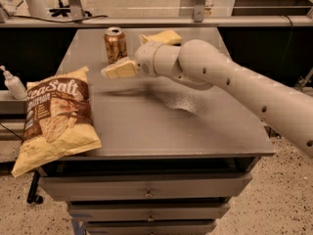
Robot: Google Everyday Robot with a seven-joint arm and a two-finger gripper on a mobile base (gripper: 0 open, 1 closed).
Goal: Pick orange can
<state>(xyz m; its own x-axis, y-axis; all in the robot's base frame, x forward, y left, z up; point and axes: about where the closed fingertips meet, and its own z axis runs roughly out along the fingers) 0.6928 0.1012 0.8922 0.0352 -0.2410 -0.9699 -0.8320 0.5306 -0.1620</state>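
The orange can [115, 45] stands upright near the back of the grey table [146, 126], left of centre. It is copper-orange with a silver top and a dark logo on its side. My gripper [112, 71] hangs just in front of the can and slightly below it in the camera view, pointing left. It comes in from the right on a thick white arm [220, 82]. The gripper holds nothing that I can see.
A large sea-salt chip bag [56, 119] lies on the table's front left corner, overhanging the edge. A yellow sponge [161, 36] lies at the back, right of the can. A white bottle [13, 83] stands off the table at left. Drawers sit below the tabletop.
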